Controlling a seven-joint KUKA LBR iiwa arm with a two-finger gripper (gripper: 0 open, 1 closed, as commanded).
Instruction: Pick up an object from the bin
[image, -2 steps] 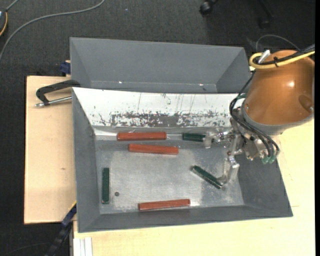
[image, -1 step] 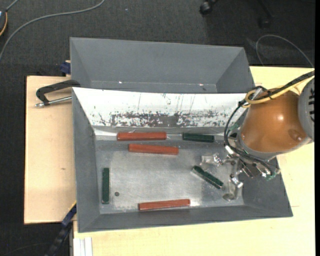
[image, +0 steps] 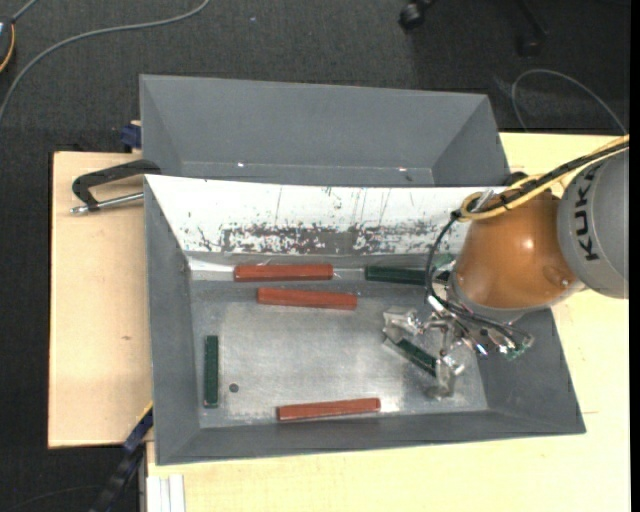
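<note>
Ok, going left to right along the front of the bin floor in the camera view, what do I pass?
Dark green stick lying front to back → red bar at the front → gripper.

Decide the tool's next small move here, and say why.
Probably close the tool: its fingers seem open either side of the green bar at the right of the bin, so gripping should come before lifting.

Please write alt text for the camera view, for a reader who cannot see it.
The gripper is low in the right of a grey bin, over a dark green bar. Three red-brown bars and two more green bars lie scattered on its floor.
</note>
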